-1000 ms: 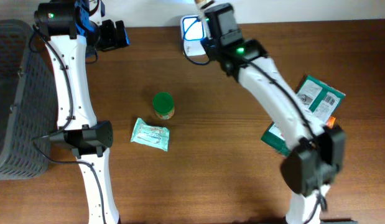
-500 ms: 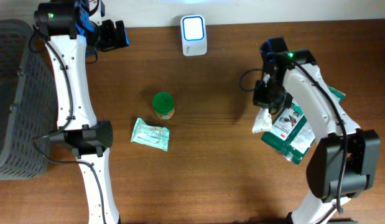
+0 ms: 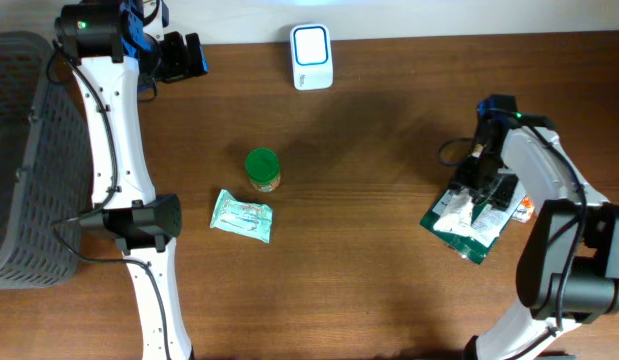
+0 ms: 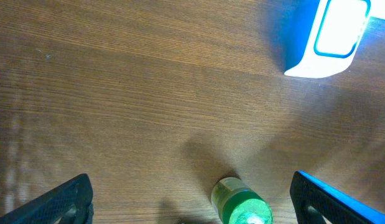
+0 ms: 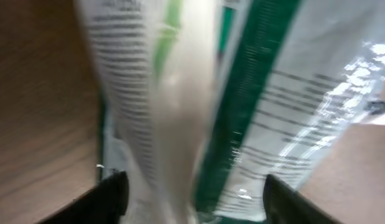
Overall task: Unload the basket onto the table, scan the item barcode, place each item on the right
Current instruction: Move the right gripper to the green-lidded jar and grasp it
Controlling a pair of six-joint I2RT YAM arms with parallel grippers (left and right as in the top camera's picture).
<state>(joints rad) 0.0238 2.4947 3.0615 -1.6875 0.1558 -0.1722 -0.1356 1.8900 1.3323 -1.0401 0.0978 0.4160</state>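
Observation:
The white scanner point(image 3: 312, 57) stands at the back edge, its window lit; it also shows in the left wrist view as the scanner point(image 4: 329, 34). My right gripper point(image 3: 486, 195) hovers over a pile of pouches at the right, its jaws apart. In its blurred wrist view, a white packet point(image 5: 173, 93) runs between the spread fingers of the right gripper point(image 5: 195, 199), beside a green-and-white pouch point(image 5: 292, 93). From overhead the white packet point(image 3: 447, 212) lies on a green pouch point(image 3: 469, 238). My left gripper point(image 3: 194, 56) is open at the back left, holding nothing.
A green-lidded jar point(image 3: 262, 168) stands mid-table and shows between the left fingers point(image 4: 61, 202) from above as the jar point(image 4: 242, 208). A pale green wipes packet point(image 3: 241, 216) lies just in front of it. A grey basket point(image 3: 19, 150) sits at the left edge.
The right arm swung from the scanner to the pile at the right with the white packet, then its jaws opened. The left arm has not moved.

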